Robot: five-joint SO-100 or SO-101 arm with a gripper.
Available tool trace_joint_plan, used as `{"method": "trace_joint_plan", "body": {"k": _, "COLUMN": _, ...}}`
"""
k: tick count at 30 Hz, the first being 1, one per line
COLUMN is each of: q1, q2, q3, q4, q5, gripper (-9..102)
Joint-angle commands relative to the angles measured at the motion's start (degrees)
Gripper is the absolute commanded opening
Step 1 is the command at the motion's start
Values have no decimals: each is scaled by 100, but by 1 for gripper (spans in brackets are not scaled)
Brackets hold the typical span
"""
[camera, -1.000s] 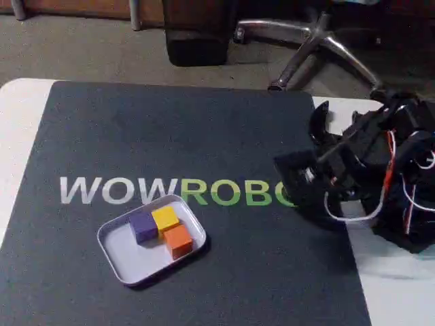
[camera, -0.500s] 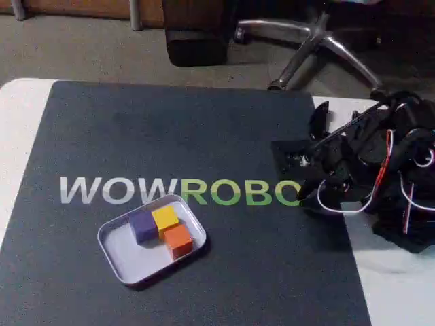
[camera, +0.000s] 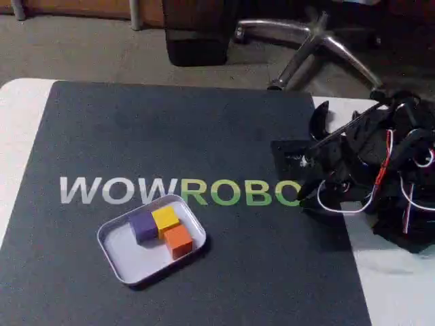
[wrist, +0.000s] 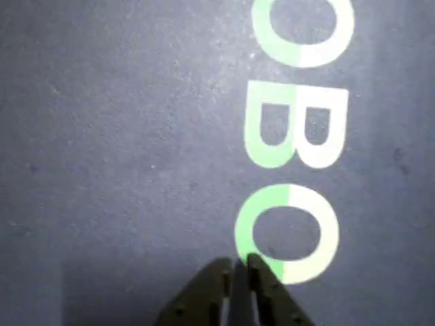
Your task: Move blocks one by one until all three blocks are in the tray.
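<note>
From where I stood, the job looked finished. Toward the left of the dark mat on the counter sat the tray, and all three blocks lay inside it: the purple block furthest left, the yellow block touching it, the orange block just beside those two. No block lay loose on the mat. Over on the right, the arm sat folded, well apart from the tray. In the wrist view the claw was closed to a thin slit and held nothing, hanging over the green lettering. Nothing seemed left to move.
</note>
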Motion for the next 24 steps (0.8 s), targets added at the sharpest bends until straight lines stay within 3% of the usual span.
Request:
{"method": "trace_joint_plan", "body": {"k": 1, "q1": 26, "q2": 9, "q3": -26, "q4": 70, "q5": 26, "gripper": 0}}
{"method": "trace_joint_plan", "body": {"k": 24, "q1": -18, "q2": 9, "q3": -26, "q4": 70, "q5": 35, "gripper": 0}}
